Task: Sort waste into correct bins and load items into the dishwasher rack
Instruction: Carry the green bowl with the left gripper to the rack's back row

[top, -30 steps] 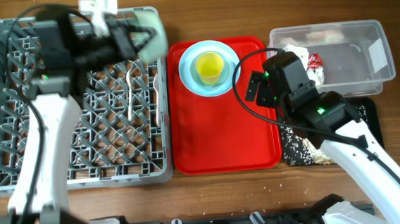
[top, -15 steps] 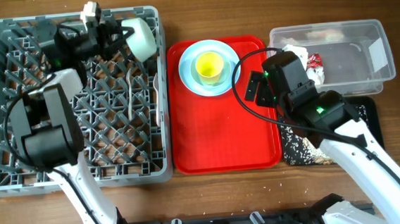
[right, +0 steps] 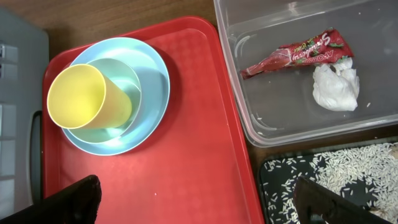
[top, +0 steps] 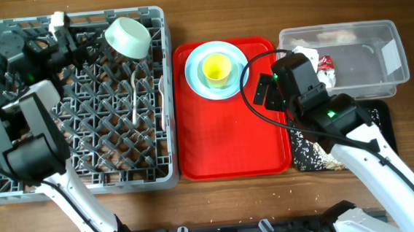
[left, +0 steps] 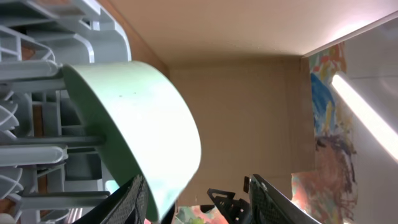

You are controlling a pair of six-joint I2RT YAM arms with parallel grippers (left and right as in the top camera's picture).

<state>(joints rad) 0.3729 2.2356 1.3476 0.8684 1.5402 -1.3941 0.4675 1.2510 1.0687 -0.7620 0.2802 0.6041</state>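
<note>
While the bowl [top: 128, 37] lies tipped on its side among the pegs at the rack's [top: 124, 183] far edge, toward its far right corner, I judge the step in hand to be letting go of it cleanly. My left jaws stand parted and grip nothing. Yet in the left wrist view the bowl's rim hangs just inside the gap, close to one finger [left: 130, 202]. I would widen the jaws fully, then back straight out along the rim, so that no finger drags the bowl off its pegs. It could roll, so I would check that it leans steady before I leave it.

A spoon [top: 134, 92] and fork [top: 162, 97] lie flat in the rack, nearer its middle. Beside the rack's right edge the tray [right: 186, 155] carries the plate [right: 152, 68] at its far end, with a second bowl [right: 130, 78] and the cup [right: 87, 96] nested on it. My right jaws hang wide and empty over the tray. I judge that the cup should be lifted first.
</note>
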